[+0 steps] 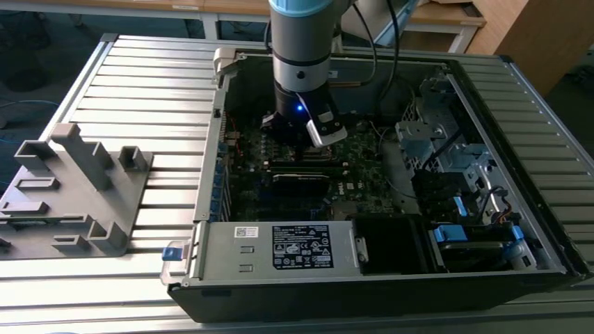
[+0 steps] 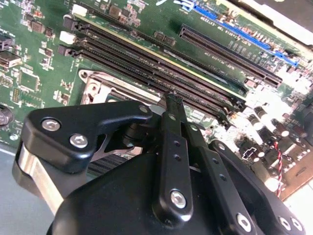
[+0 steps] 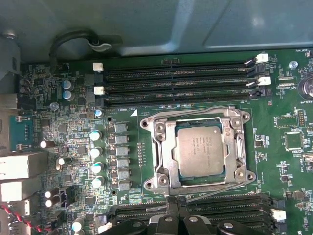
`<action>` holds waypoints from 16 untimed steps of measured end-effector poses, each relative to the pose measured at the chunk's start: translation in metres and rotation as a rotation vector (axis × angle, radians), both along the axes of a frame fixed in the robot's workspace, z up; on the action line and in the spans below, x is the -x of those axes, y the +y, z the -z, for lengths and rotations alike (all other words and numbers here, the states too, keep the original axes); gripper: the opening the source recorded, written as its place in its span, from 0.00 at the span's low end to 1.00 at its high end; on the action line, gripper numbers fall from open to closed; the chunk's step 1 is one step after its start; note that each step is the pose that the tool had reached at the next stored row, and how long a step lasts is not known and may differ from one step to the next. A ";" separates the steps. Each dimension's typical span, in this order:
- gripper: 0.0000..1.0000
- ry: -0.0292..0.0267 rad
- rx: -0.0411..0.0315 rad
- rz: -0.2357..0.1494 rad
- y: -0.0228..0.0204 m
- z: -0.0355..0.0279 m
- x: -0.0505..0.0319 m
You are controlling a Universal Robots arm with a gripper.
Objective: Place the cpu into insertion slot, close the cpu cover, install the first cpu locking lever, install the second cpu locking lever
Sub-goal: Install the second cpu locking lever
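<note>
The black gripper (image 2: 177,105) has its jaws clenched together, holding nothing, poised above the dark green motherboard (image 3: 288,142); beneath it the small square grey-brown metal cpu (image 3: 200,149) sits in the silver-rimmed square insertion slot (image 3: 243,175). The thin silver metal cpu cover (image 3: 164,152) lies closed around the chip, seemingly to secure it.

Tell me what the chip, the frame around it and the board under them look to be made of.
Chip: dull grey-brown face, seemingly brushed metal, matte with a soft sheen.
Frame: bright silver, likely stamped bare steel; it catches sharp glints, with thin pressed edges and holes.
Board: glossy dark green, probably lacquered fibreglass laminate, with fine printed lines and small soldered parts.
</note>
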State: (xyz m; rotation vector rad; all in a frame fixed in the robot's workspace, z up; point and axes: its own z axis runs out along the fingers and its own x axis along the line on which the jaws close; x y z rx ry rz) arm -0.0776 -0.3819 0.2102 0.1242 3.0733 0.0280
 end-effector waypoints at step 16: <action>0.11 -0.0003 -0.0004 0.000 0.0000 0.0016 0.0007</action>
